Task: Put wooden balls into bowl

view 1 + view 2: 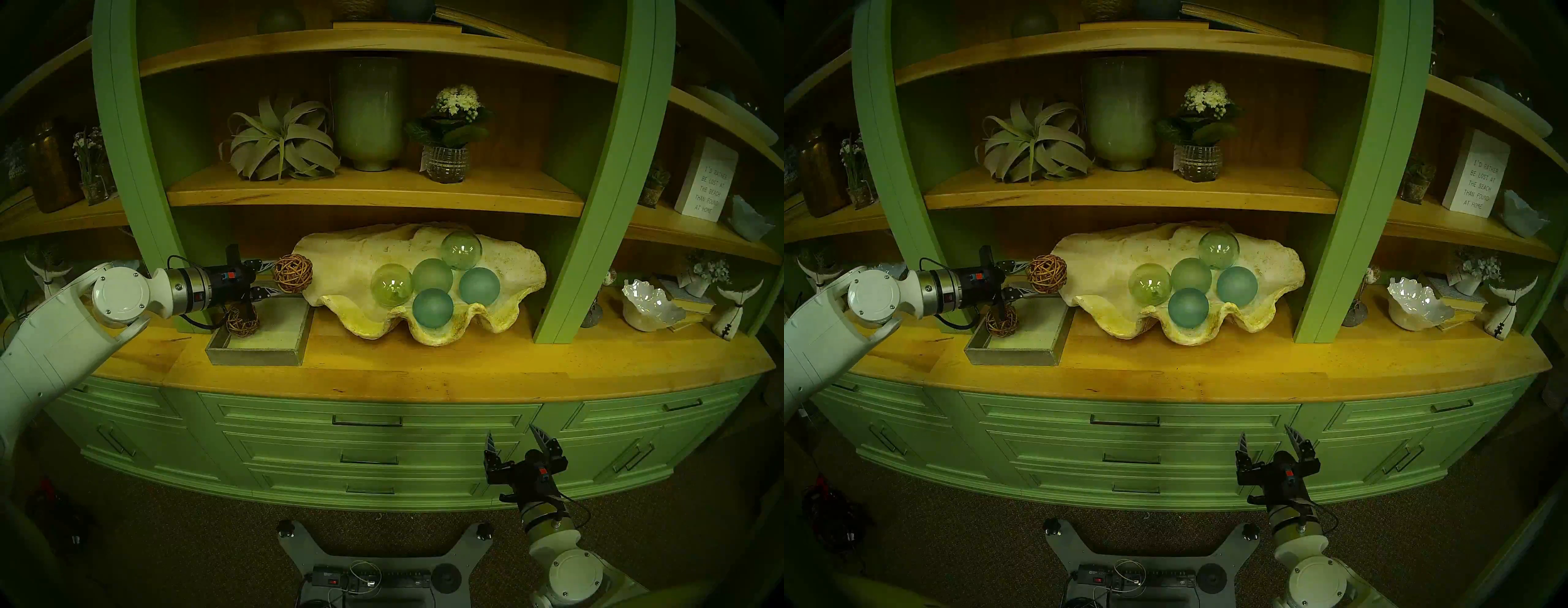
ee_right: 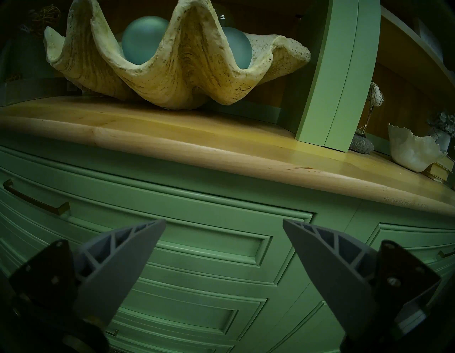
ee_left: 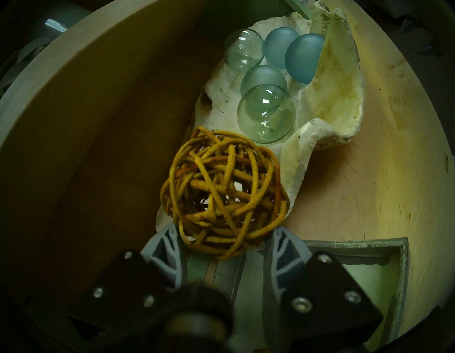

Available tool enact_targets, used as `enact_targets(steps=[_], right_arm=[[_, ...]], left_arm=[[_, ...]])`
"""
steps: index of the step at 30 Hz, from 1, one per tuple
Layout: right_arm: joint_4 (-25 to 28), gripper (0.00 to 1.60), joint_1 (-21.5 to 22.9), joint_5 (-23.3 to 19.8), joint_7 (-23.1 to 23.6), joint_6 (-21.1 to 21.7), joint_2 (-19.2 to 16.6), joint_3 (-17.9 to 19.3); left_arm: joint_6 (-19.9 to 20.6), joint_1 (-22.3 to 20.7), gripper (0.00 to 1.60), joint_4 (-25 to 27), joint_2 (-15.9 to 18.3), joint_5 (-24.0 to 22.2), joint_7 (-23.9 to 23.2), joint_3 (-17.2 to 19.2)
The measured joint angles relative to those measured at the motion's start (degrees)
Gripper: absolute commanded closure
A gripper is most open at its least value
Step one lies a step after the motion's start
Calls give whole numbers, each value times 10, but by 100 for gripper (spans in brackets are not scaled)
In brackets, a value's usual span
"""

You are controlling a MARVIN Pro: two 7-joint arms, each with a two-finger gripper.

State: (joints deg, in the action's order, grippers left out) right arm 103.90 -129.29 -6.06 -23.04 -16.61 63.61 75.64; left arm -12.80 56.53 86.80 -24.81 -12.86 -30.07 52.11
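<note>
Two rattan balls were in view. The left claw (image 1: 271, 278) pinched one rattan ball (image 1: 292, 273) between its grey fingers (image 3: 165, 249), holding it in the air just beside the left end of the giant clam-shell bowl (image 1: 352, 254), above the far right corner of the grey tray (image 1: 254, 351). The second rattan ball (image 1: 242, 321) lay inside that tray, near its back left part, partly hidden behind the claw in the head views. The bowl stood on the wooden counter (image 1: 424, 361) and carried five glass spheres: two clear greenish ones (image 1: 391, 284) and three frosted blue-green ones (image 1: 432, 308), clustered toward its middle and right (none of the woven balls was in it). In the left wrist view the held ball (image 3: 222, 194) filled the gap between the two fingers, with the shell's scalloped rim (image 3: 337, 98) and the spheres beyond it. The right claw (image 1: 513, 437) hung low in front of the green drawers (image 1: 367, 456), well apart from the counter's things, its two fingers (image 2: 118, 268) spread wide with nothing between them. One small white ruffled bowl (image 1: 651, 303) sat on the counter's right section.
</note>
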Motion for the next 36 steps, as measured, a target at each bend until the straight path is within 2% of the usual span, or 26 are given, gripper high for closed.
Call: enact_targets(steps=[9,22,23,25,27,31,36], right_arm=[[0,0,0,0,0,0,0,0],[0,0,0,0,0,0,0,0],[0,0,0,0,0,0,0,0],[0,0,0,0,0,0,0,0],[0,0,0,0,0,0,0,0],[0,0,0,0,0,0,0,0],[0,0,0,0,0,0,0,0]], left_arm=[[40,-37,160,-27,-59,46,-57,20],[68,-82,160,-91,-138,88,-146,27],[69,-85,159,-96,-143,91,-152,27],[70,-92,145,-105,-153,98,-163,26],[71,-100,151,-115,-164,106,-173,26],[71,-111,139,-131,-179,116,-185,26],[69,-127,141,-155,-201,131,-201,25]])
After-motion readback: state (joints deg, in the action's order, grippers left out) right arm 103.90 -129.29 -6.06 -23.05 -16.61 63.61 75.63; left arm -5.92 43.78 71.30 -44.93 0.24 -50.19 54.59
